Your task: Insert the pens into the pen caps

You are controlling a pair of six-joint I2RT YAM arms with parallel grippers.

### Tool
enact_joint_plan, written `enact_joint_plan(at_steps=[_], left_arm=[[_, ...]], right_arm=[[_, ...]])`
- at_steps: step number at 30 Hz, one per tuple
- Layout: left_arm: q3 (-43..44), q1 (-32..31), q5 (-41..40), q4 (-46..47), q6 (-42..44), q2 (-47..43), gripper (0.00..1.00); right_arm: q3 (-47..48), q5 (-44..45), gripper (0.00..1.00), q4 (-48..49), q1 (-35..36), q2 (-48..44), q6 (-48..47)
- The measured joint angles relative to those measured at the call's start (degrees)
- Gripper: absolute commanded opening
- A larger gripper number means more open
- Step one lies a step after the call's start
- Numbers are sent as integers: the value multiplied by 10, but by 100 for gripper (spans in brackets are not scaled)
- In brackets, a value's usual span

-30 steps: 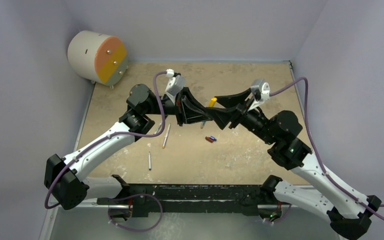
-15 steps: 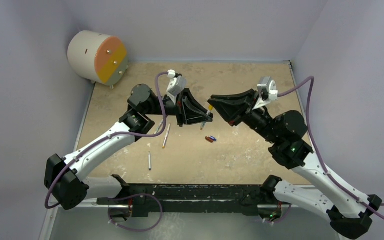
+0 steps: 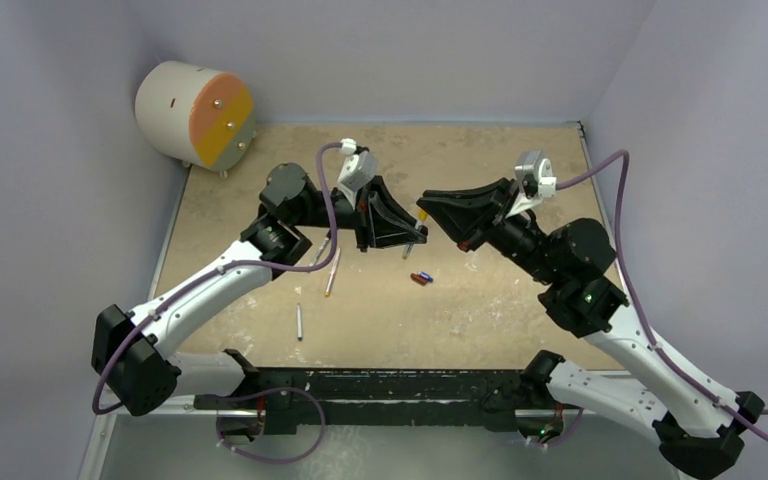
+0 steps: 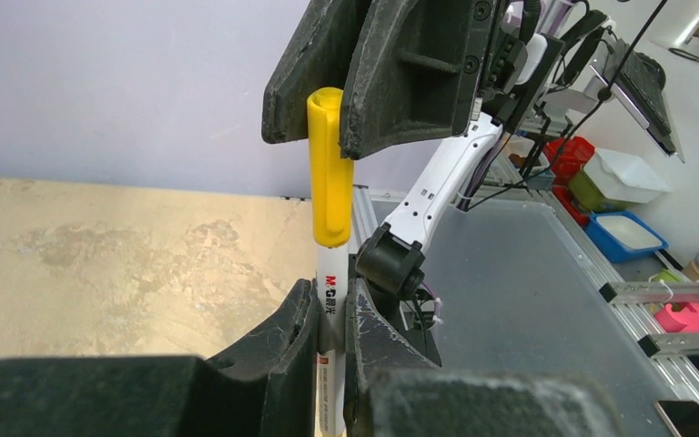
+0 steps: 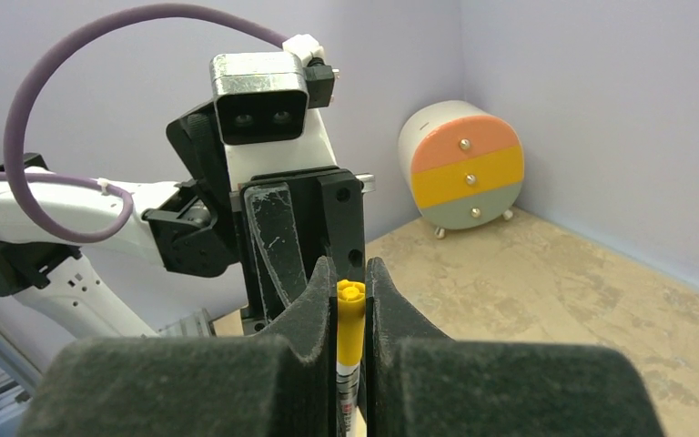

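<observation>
1. Left pincer (image 4: 332, 314) pinches the slim white plastic pen (image 4: 329, 293) by its smooth barrel, lifted off the speckled tan table (image 3: 520, 160).
2. Glossy yellow cylindrical cap (image 4: 329, 173) sits over the pen's tip.
3. Right pincer (image 5: 350, 289) is pressed together on that cap; push straight along the pen's axis, both grips firm, since slick plastic may slip.

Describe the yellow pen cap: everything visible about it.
The yellow cap is a stubby tube of glossy plastic with a rounded top and a clip running down one side. It is held off the table, in line with the white pen, whose end enters its open lower end. The right gripper pinches the cap's upper part between both fingers. The left gripper clamps the pen just below it. How deep the pen sits inside cannot be seen.
</observation>
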Motion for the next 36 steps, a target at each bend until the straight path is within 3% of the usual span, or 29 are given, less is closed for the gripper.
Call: enact_joint_plan(at_steps=[15,27,33,34,36], left_arm=[[68,16,51,-156,73,19,0],[81,27,78,-160,59,35,0],[78,14,73,-143,50,35,0],[70,8,64,-130,44,34,0],[40,-2,41,-103,36,24,0]], right_arm=[[-55,-21,0,55,-12,-6,44],[-85,-28,0,111,-18,1,59],[-75,12,0,50,-11,-45,63],[-70,21,2,35,-8,-52,59],[-60,36,21,0,-5,-59,54]])
